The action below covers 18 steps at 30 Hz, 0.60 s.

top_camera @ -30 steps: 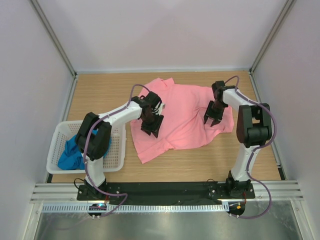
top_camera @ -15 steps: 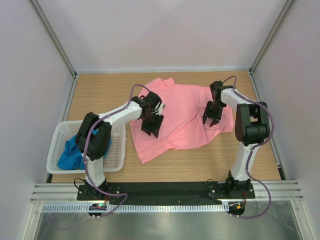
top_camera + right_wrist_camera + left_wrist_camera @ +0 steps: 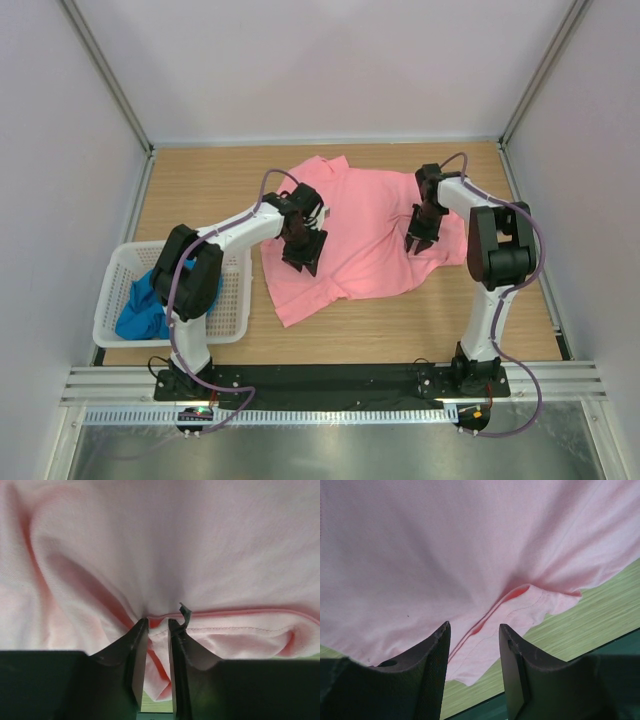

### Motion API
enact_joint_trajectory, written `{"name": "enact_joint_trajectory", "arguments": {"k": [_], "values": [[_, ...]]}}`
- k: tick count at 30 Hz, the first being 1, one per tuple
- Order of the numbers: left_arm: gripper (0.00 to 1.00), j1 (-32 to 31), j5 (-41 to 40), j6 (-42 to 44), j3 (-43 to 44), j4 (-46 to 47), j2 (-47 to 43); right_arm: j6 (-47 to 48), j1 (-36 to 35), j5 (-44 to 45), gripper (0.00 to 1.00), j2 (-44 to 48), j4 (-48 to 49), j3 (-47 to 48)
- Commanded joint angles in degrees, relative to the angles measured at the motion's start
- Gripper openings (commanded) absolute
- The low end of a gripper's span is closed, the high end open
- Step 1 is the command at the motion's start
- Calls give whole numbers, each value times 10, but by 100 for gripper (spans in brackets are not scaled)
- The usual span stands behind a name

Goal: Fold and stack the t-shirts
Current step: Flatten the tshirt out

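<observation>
- The salmon pink t-shirt (image 3: 370,225) is pictured spread and rumpled on the wooden table (image 3: 200,190), just to the right of the white perforated basket (image 3: 170,340). The bright blue t-shirt (image 3: 140,310) is bunched inside that basket.
- At the shirt's side farthest from the basket, the right gripper (image 3: 415,245) is seen narrowed onto a pinch of pink cloth, with creases fanning out from its tips.
- On the side nearest the basket, the left gripper (image 3: 302,264) is held partly open. A stitched hem (image 3: 530,602) lies between its jaws, ungripped.
- The step in hand is judged to be the taking of two edges for a first fold. It would be done well if the left jaws were lowered until the whole hem is caught, and if both holds were raised evenly so that no cloth is dragged.
- The shirt is shown as thin, matte and limp, easily gathered into ridges. The basket appears rigid, and the table is smooth and grained.
</observation>
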State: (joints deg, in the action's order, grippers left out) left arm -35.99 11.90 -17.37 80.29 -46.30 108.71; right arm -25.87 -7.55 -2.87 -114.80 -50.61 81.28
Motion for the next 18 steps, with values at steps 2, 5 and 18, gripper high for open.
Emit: {"name": "enact_joint_trajectory", "arguments": {"k": [2,5,18], "values": [[45,2,13,-11,2,-10,-11,12,-4,9,25,-4,-5,8],[45,2,13,-23,-10,-8,-23,16,-4,17,22,5,-13,14],[51,-15,-15,-136,-87,-1,-102,46,0,72,1,106,-65,13]]}}
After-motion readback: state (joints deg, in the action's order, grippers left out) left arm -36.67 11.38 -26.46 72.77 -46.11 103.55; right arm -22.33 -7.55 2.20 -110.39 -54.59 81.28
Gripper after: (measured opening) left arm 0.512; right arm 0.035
